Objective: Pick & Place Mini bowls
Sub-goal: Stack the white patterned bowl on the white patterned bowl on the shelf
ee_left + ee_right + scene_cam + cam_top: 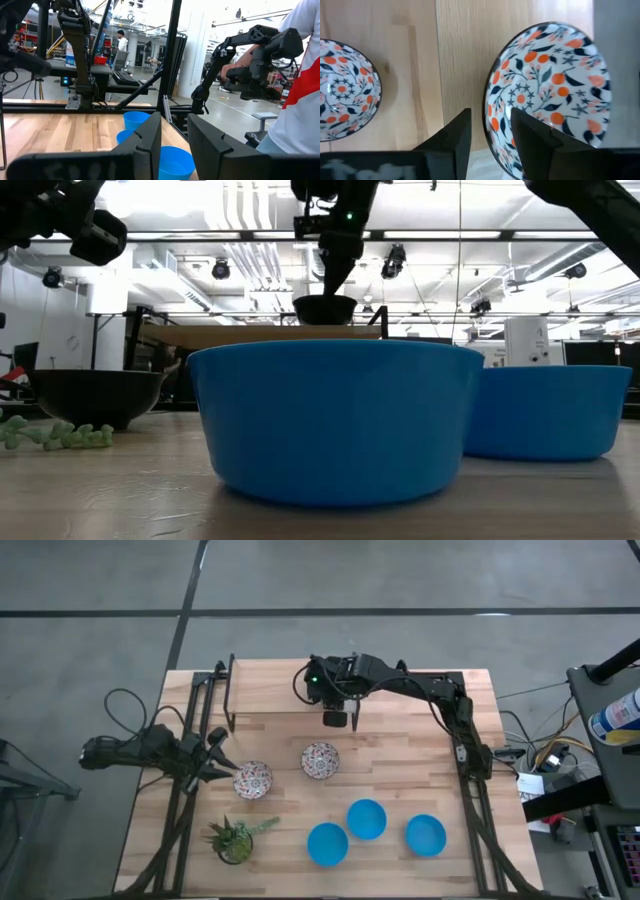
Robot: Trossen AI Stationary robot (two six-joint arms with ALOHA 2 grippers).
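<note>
Surface: pale wood planks [400, 730], open workshop floor lying around it.
Right hand [335, 720]: hanging at 12 o'clock, fingers opening at the rim of the patterned bowl [545, 85] on the shelf.
Left hand [218, 753]: waiting at 9 o'clock, fingers apart, holding nothing.
Other bowls: two patterned ones [253, 780] sitting near centre; three blue bowls [367, 819] sitting at 5 to 6 o'clock.
Handling note: the bowl is already on the shelf, so I am advising backing the fingers clear of the rim without dragging it.
</note>
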